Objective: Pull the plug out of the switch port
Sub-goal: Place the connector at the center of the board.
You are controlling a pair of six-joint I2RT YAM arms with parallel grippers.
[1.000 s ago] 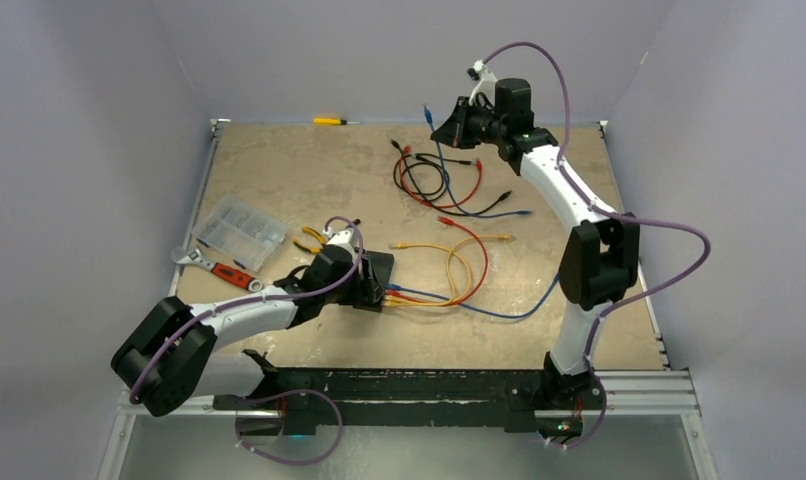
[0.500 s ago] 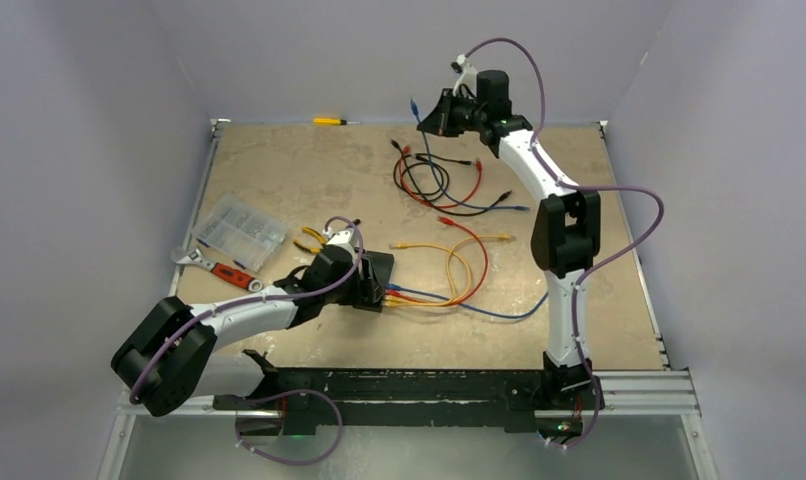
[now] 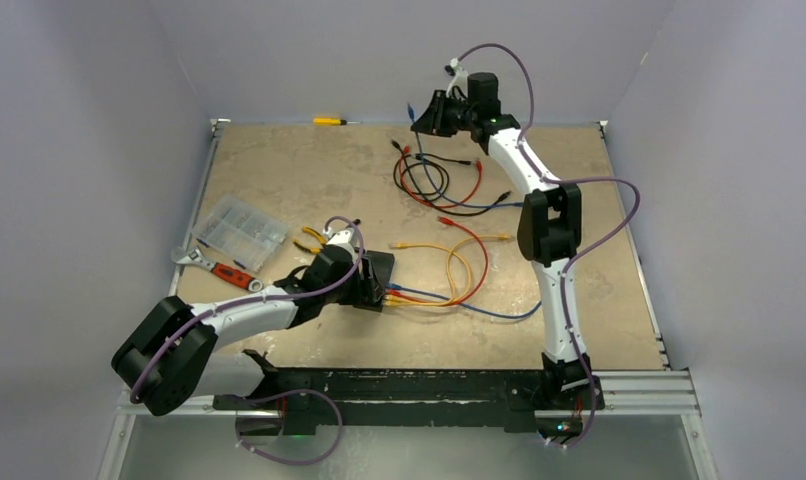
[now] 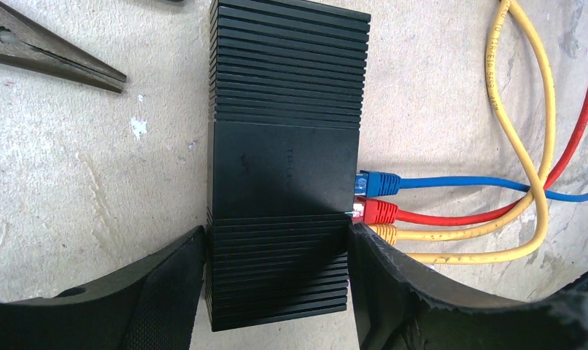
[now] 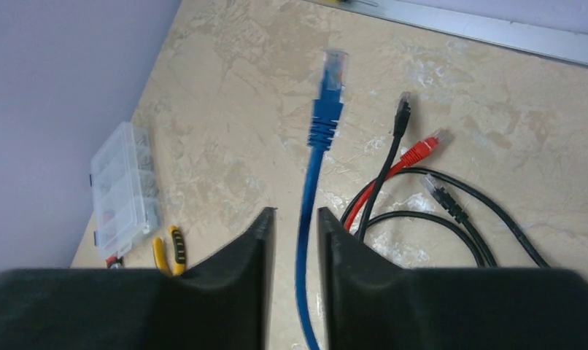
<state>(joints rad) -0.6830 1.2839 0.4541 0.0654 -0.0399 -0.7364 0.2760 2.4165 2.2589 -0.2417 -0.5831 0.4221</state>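
Plainly, the trouble lies in how crowded the flat black ribbed plastic switch (image 4: 284, 146) is. It lies flat on the counter (image 3: 309, 170), and the left claw (image 4: 276, 244) is closed on its two long sides. Four plugs sit side by side in its port face: a blue plug (image 4: 377, 183), a red plug (image 4: 378, 211) and two yellow plugs (image 4: 384, 233). A yellow one is tight against one of the claw's fingers (image 4: 393, 284).

Their leads cross just beyond the switch, so a pull on one would likely drag the others. An unpressed latch would haul the whole switch against the left claw's hold.

The right claw (image 5: 295, 215) hangs well apart from the switch, over the counter's far edge. Its jaws stand slightly parted around a loose blue patch cable (image 5: 311, 182), whose free plug points upward. That grip looks slack. The cable may slip down into the tangle of black and red leads (image 3: 439, 180) beyond the switch. Whether it is the same lead that enters the switch, I cannot tell.

The counter is a mottled beige slab, scuffed white in places. Near the switch, on its side away from the plugs, lie yellow-handled pliers (image 3: 309, 240). A clear plastic compartment box (image 3: 241, 230) and a red-handled wrench (image 3: 219, 268) lie farther off. Pale lilac walls (image 3: 99, 100) enclose the counter on three sides.
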